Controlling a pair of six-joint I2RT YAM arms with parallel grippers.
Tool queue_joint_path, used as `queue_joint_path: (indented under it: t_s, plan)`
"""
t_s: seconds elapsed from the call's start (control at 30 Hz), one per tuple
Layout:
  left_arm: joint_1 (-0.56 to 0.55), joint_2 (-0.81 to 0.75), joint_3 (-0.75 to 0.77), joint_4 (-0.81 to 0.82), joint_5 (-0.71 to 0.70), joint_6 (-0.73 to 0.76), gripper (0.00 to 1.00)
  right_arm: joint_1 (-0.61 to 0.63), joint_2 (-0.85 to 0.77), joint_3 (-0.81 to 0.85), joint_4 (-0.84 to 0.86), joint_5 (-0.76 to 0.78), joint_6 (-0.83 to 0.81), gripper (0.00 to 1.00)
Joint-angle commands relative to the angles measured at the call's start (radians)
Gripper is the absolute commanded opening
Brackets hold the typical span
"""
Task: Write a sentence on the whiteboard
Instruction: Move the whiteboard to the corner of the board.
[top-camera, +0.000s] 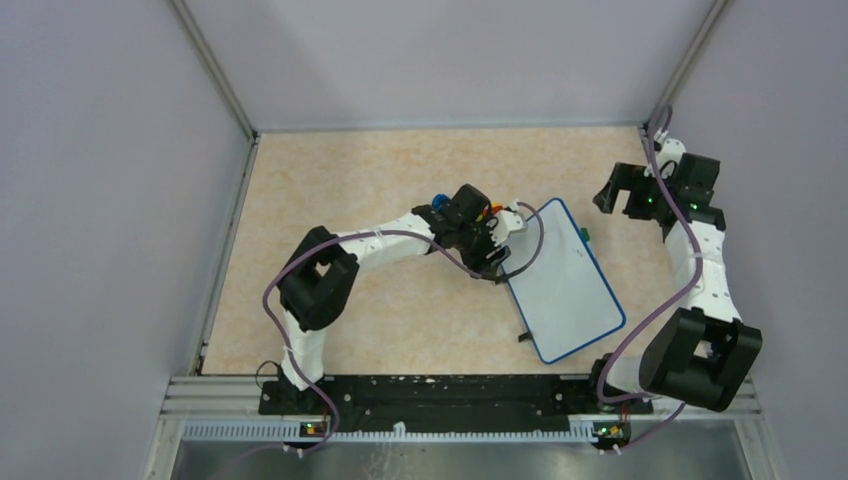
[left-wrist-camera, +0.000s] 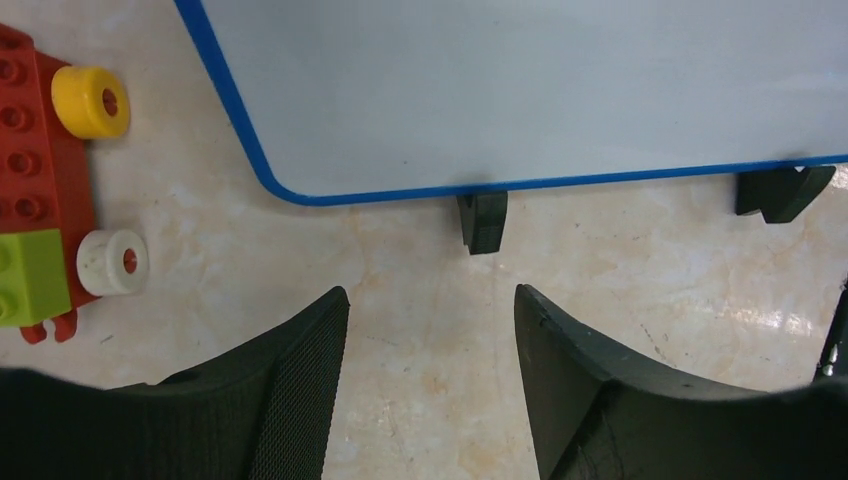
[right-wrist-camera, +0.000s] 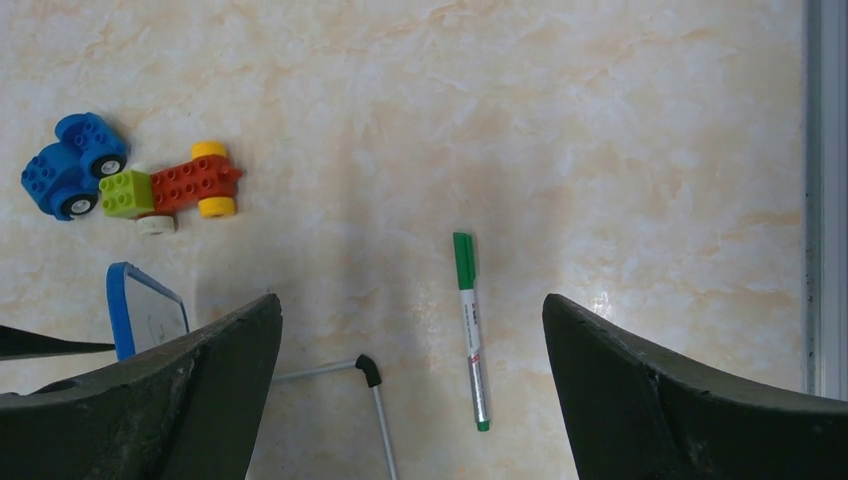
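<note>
The whiteboard (top-camera: 565, 285), white with a blue rim, stands tilted on the table right of centre. Its surface is blank; no green sentence shows in any view. In the left wrist view its rim (left-wrist-camera: 350, 190) and two black feet (left-wrist-camera: 482, 220) face my left gripper (left-wrist-camera: 430, 300), which is open and empty just short of that edge. In the top view the left gripper (top-camera: 495, 258) is at the board's left edge. A green marker (right-wrist-camera: 468, 325) lies on the table between the open fingers of my right gripper (right-wrist-camera: 412, 305), below them. The right gripper (top-camera: 622, 198) hovers beyond the board's far right corner.
A red and green brick car (left-wrist-camera: 40, 170) with yellow and white wheels lies left of the board; a blue brick car (right-wrist-camera: 72, 165) sits beside it. A thin metal rod with a black elbow (right-wrist-camera: 368, 370) lies near the marker. An aluminium rail (right-wrist-camera: 825, 200) bounds the table.
</note>
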Motion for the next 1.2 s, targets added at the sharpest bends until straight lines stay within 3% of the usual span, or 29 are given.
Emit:
queue_joint_path:
  t_s: [0.0, 0.53, 0.63, 0.87, 1.17]
  plan:
    - [-0.035, 0.041, -0.003, 0.102, -0.034, -0.029, 0.67, -0.015, -0.007, 0.059, 0.01, -0.014, 0.009, 0.99]
    - [-0.1, 0.143, 0.021, 0.155, -0.088, -0.13, 0.58, -0.031, -0.003, 0.068, 0.005, -0.032, 0.016, 0.99]
    - [-0.1, 0.148, 0.026, 0.154, -0.123, -0.158, 0.52, -0.031, 0.002, 0.068, 0.003, -0.034, 0.016, 0.99]
    - [-0.098, 0.105, -0.01, 0.147, -0.231, -0.199, 0.25, -0.031, 0.002, 0.066, 0.004, -0.037, 0.015, 0.99]
    - [-0.094, -0.023, -0.144, 0.078, -0.361, -0.228, 0.09, -0.032, -0.001, 0.067, 0.001, -0.042, 0.013, 0.99]
